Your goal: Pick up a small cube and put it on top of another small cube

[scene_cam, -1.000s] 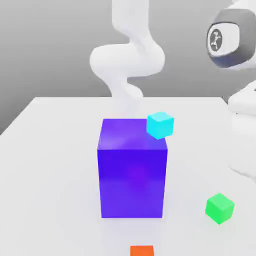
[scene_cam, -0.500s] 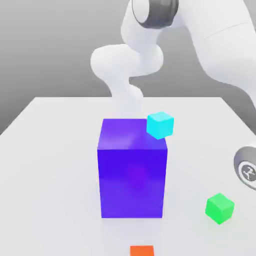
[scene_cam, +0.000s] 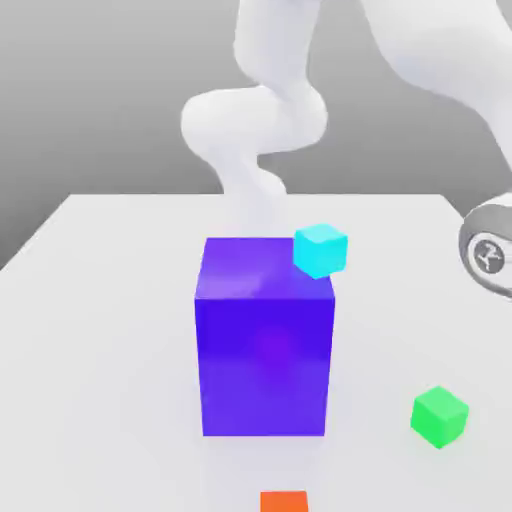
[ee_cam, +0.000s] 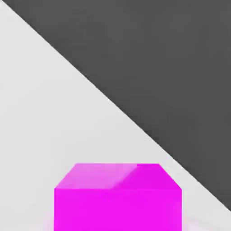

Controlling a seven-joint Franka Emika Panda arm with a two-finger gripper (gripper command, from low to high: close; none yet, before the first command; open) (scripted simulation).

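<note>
At the exterior view's right edge: wrist (scene_cam: 489,254), level with cyan cube (scene_cam: 320,251), above green cube (scene_cam: 440,417).
Green cube: on table (scene_cam: 100,350), right of blue block (scene_cam: 264,365), well apart, one corner toward camera; a likely target if stacking here.
Cyan cube: overlaps the blue block's top right edge; can't tell how it is supported.
Orange cube (scene_cam: 284,502): near side of table, cut by frame edge.
Blue block: tall, between green cube and the arm base side; main obstacle. Any carry across should go over it or round its near side, high enough to spare cyan.
Hand view, magenta cube (ee_cam: 118,210): close to camera, top face and one side visible, part out of frame. Best candidate for the cube to move.
Claw: together; can't tell if magenta is clamped in it.
Step, my read: securing magenta and getting it up. Lift straight and slow, check magenta rides along, only then traverse.
If grip is empty: open, recentre, square the pads to the cube's faces, close again.
Placing: match yaw, centre over target, lower gently, release only once seated.
Table edge: runs diagonally beyond magenta, dark floor (ee_cam: 171,67) past it; avoid nudging magenta that way.
</note>
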